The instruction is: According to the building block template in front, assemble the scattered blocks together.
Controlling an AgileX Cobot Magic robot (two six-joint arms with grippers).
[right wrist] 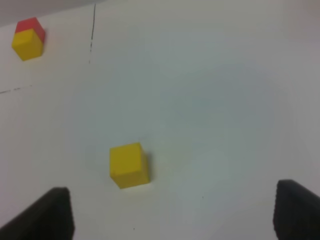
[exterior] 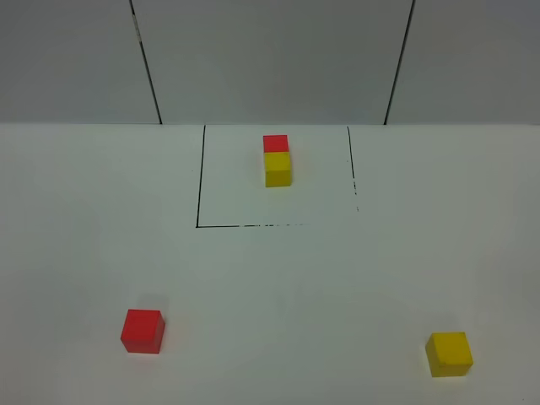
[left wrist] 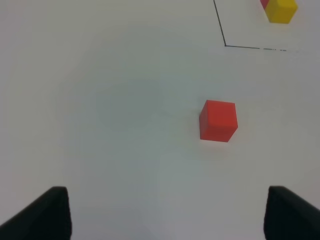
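From the high camera, the building block template (exterior: pixel 277 160) sits at 12 o'clock inside the black outline (exterior: pixel 199 186), its red half toward the table's (exterior: pixel 270 278) far edge. Outside the outline, the loose red cube (exterior: pixel 142 331) lies at 7 o'clock and the loose yellow cube (exterior: pixel 448 353) at 5 o'clock, well apart, with bare white surface on all sides of each. The left gripper (left wrist: pixel 167 217) is spread wide and holds nothing, short of the red cube, and the right gripper (right wrist: pixel 172 217) is spread likewise, short of the yellow cube.
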